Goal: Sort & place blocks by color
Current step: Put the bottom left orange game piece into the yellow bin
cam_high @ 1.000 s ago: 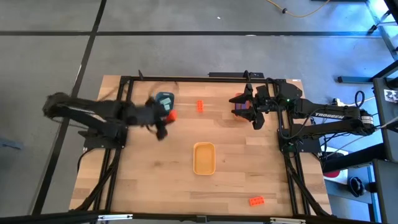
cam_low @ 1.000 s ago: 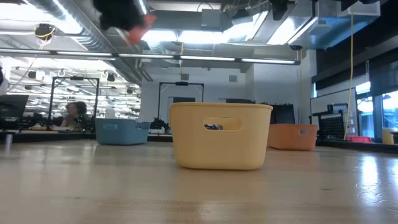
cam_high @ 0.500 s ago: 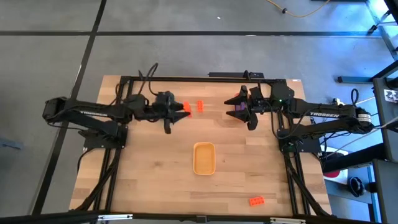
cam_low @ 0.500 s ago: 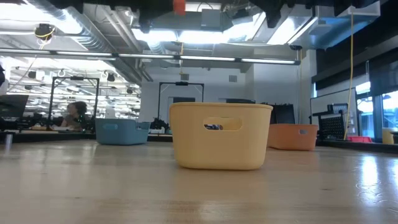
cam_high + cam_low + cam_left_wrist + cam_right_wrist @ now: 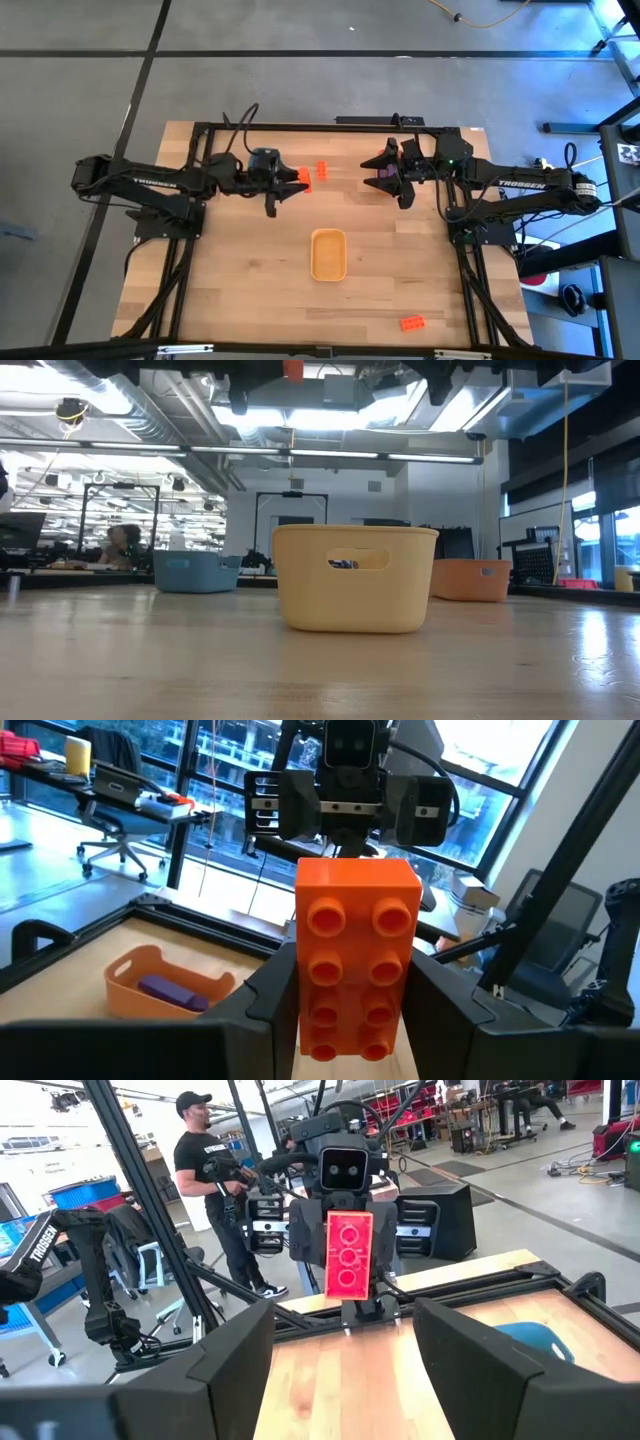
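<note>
My left gripper point(image 5: 298, 180) hangs above the table's far middle, shut on an orange-red block point(image 5: 355, 960), which also shows at the top of the low view point(image 5: 292, 368). My right gripper point(image 5: 378, 172) faces it from the right, open, with nothing between its fingers point(image 5: 345, 1350). It hangs over the orange tray point(image 5: 165, 985), where a purple block point(image 5: 170, 988) lies. A second orange-red block point(image 5: 322, 170) lies on the table between the two grippers. A third point(image 5: 411, 323) lies near the front right. My left gripper pinches the orange-red block by the lower part of its two long sides point(image 5: 305, 1015) between its two fingers. The fingers run level, pointing toward the table's right. The block stands upright and clear of the table, studs toward my left wrist and underside point(image 5: 350, 1255) toward the right arm.
A yellow tray point(image 5: 328, 254) stands mid-table, nearer the front. The blue tray point(image 5: 530, 1335) sits under my left arm at the far left. A black frame point(image 5: 300, 126) runs along the table's far edge. A person in black point(image 5: 205, 1170) stands beyond the table.
My left gripper has tipped up from slanting down to level. It has gone toward the table's right, toward the right gripper, with the orange-red block still in its fingers. The block now stands higher and upright.
</note>
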`<state>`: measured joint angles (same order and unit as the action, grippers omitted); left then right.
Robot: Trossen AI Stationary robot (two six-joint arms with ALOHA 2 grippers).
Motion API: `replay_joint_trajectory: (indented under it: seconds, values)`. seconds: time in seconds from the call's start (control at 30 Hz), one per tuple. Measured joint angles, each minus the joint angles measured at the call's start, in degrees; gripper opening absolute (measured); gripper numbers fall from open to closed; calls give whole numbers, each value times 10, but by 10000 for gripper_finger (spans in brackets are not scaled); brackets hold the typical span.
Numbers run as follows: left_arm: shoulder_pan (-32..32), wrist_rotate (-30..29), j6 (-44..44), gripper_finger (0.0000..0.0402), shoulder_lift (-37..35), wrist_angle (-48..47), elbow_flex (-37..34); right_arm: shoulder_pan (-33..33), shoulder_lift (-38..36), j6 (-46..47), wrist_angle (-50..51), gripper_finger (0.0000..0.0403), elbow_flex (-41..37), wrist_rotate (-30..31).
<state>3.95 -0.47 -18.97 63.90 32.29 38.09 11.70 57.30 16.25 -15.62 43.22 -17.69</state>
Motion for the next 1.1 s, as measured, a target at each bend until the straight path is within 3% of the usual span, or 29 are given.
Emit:
replay_joint_trajectory:
  seconds: [0.73, 0.9, 1.1]
  values:
    - [0, -1, 0, 127, 0, -4, 1, 0, 0, -2, 0, 243, 0, 0]
    - [-22, 15, 19, 127, 39, -142, 84, 0, 0, -2, 0, 243, 0, 0]
    - [-69, 69, 116, 127, 169, -336, 245, 0, 0, -3, 0, 243, 1, 1]
